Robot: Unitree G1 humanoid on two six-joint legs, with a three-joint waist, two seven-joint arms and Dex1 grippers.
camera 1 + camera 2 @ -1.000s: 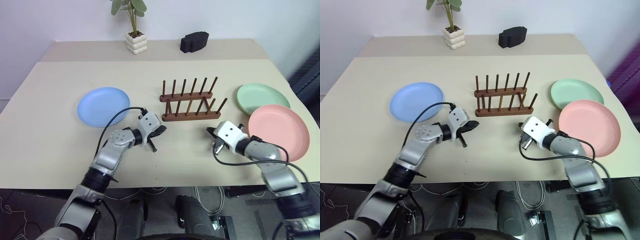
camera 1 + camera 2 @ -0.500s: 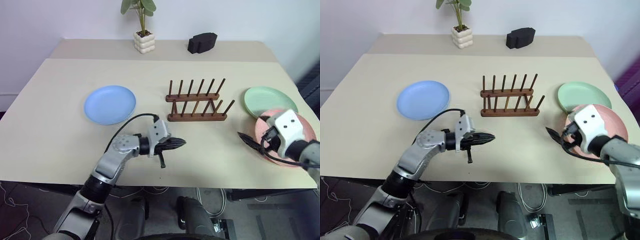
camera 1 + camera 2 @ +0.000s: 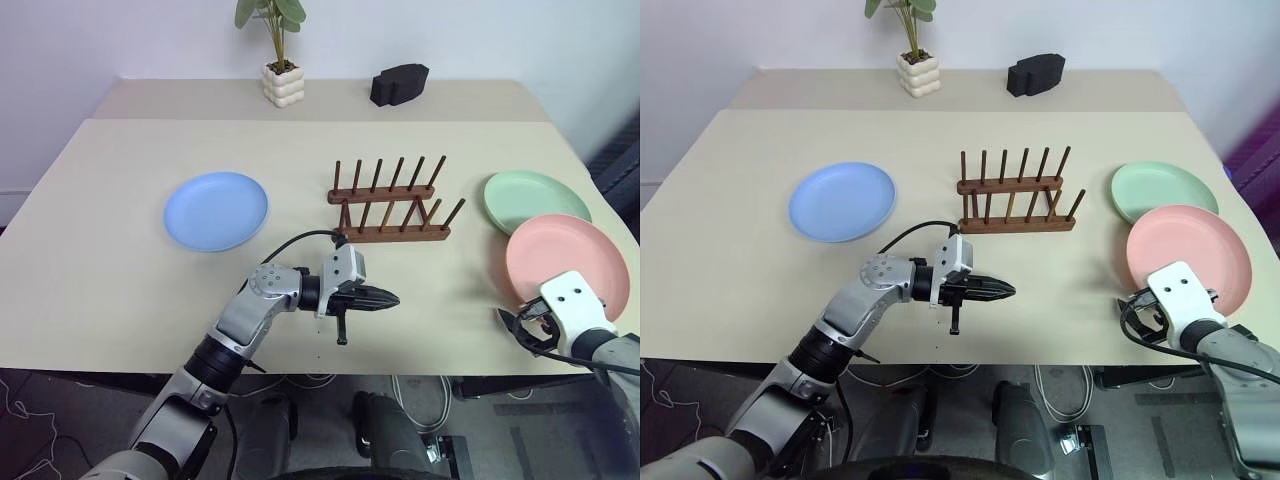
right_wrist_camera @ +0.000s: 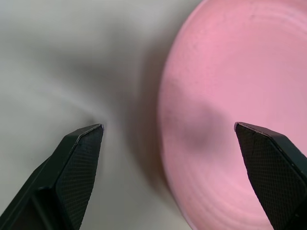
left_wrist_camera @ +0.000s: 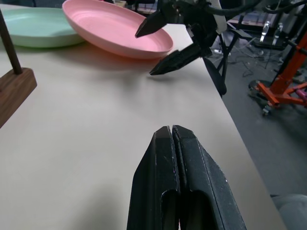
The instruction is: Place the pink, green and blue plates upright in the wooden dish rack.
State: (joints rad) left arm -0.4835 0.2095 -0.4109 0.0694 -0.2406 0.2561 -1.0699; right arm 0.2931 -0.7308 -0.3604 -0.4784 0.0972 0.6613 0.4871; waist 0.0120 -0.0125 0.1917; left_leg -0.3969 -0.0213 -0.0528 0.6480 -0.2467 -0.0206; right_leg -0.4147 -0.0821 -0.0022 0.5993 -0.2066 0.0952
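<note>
surface (image 3: 120, 250): it carried all three plates lying flat, and its near edge was close under the right hand, so a plate pushed that way could have slid off.
wooden dish rack (image 3: 390, 205): it stood empty, beyond the left hand and well apart from the right hand; a plate brought in tilted could have hit the pegs and shifted the rack.
pink plate (image 3: 567, 262): it lay just ahead of the right hand, its rim between the spread fingertips in the right wrist view; a shallow bite could have let it slip.
green plate (image 3: 535, 198): it lay beyond the pink plate and seemed to touch it, so lifting one could have dragged the other.
blue plate (image 3: 216, 210): it lay to the left of the left hand, untouched.
right hand (image 3: 520, 325): open wide; a second earlier it was closed and nearer the rack.
left hand (image 3: 390, 298): closed on nothing; it had swung to point toward the right hand.
</note>
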